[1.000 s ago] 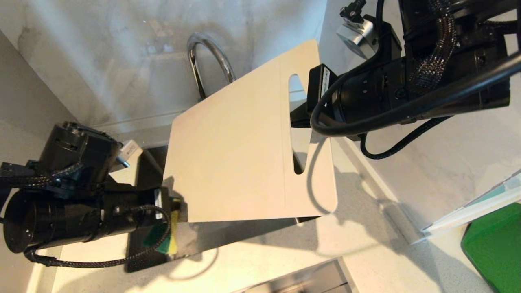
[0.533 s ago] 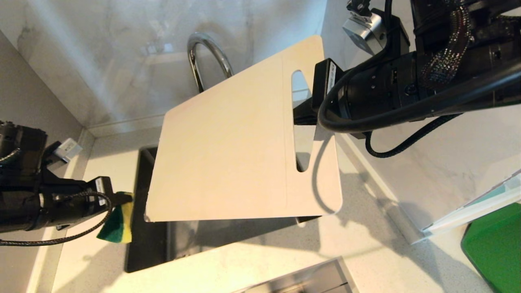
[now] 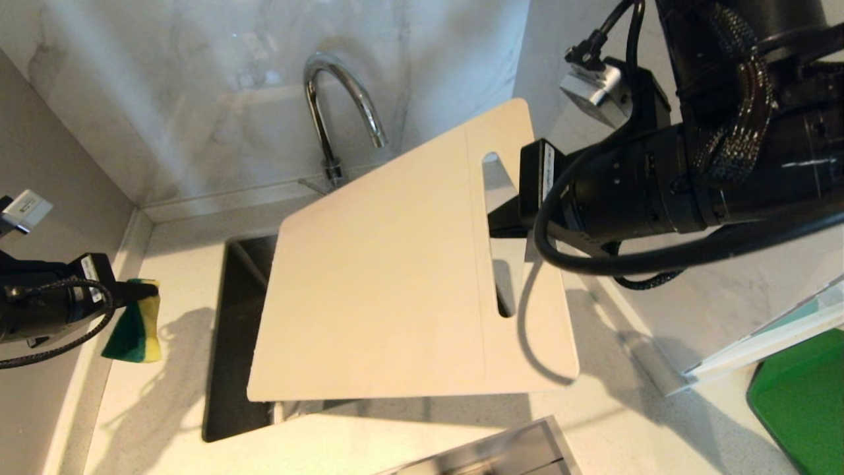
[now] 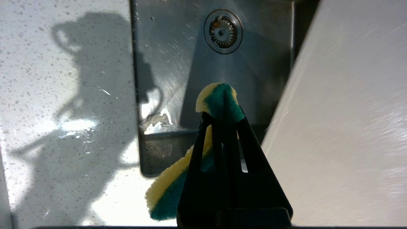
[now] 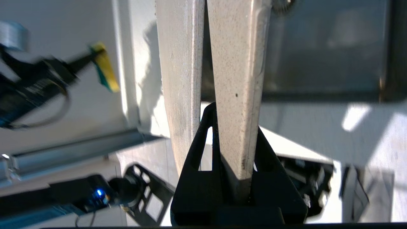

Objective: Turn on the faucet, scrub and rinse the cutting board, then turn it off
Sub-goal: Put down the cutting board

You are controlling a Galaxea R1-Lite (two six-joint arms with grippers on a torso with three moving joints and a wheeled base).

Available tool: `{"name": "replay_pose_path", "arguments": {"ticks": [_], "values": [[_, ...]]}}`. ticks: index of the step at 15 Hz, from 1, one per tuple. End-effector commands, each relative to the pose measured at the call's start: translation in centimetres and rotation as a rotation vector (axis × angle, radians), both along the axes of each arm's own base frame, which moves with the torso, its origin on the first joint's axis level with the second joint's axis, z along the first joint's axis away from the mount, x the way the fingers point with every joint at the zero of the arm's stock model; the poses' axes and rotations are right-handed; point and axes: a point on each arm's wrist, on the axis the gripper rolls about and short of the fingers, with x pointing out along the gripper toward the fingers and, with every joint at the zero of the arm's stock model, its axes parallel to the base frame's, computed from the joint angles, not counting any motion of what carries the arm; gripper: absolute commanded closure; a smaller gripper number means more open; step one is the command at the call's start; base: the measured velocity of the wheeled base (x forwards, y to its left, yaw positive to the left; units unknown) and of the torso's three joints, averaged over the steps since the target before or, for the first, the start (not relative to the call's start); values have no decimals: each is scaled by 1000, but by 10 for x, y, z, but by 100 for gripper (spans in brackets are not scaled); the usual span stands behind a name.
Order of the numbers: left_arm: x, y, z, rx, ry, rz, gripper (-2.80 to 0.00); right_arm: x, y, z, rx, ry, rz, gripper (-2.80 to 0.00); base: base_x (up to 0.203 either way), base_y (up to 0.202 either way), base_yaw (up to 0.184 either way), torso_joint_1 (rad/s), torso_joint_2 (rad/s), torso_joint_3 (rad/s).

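Note:
The pale beige cutting board [image 3: 395, 284] hangs tilted over the sink [image 3: 231, 343]. My right gripper [image 3: 508, 221] is shut on the strip beside its handle slot. In the right wrist view that gripper [image 5: 235, 121] clamps the board's edge [image 5: 238, 63]. The chrome faucet [image 3: 330, 99] stands behind the board, its spout above the board's far edge; no water stream shows. At the far left, over the counter beside the sink, my left gripper [image 3: 128, 290] is shut on a yellow-and-green sponge [image 3: 135, 326]. In the left wrist view the sponge [image 4: 219, 98] pokes past the gripper [image 4: 221, 116], apart from the board [image 4: 349, 127].
The steel sink [image 4: 178, 63] has a drain [image 4: 223, 31] at its floor. A speckled white counter [image 3: 626, 422] surrounds it, with marble walls behind and on both sides. A dark green mat [image 3: 801, 396] lies at the right edge. A metal edge [image 3: 501, 455] shows at the front.
My left arm has swung away to the left with the sponge, off the board's corner and out over the counter. The board has sunk a little, uncovering the faucet's base.

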Motion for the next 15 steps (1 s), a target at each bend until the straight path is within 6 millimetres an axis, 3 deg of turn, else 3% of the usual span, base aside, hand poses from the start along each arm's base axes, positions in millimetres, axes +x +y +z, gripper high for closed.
{"name": "replay_pose_path", "arguments": {"ticks": [1,11,15], "values": [[-2,1,3,-6,-10,4,0,-6,-10,-17,-25,66,-27,0,0,0,0,0,0,0],[-7,2,-5,-29,47,18,0,-11,-81,-59,113,351,-459,0,0,0,0,0,0,0],[-7,2,-6,-41,53,28,0,-9,-104,-57,127,325,-599,0,0,0,0,0,0,0]]}}
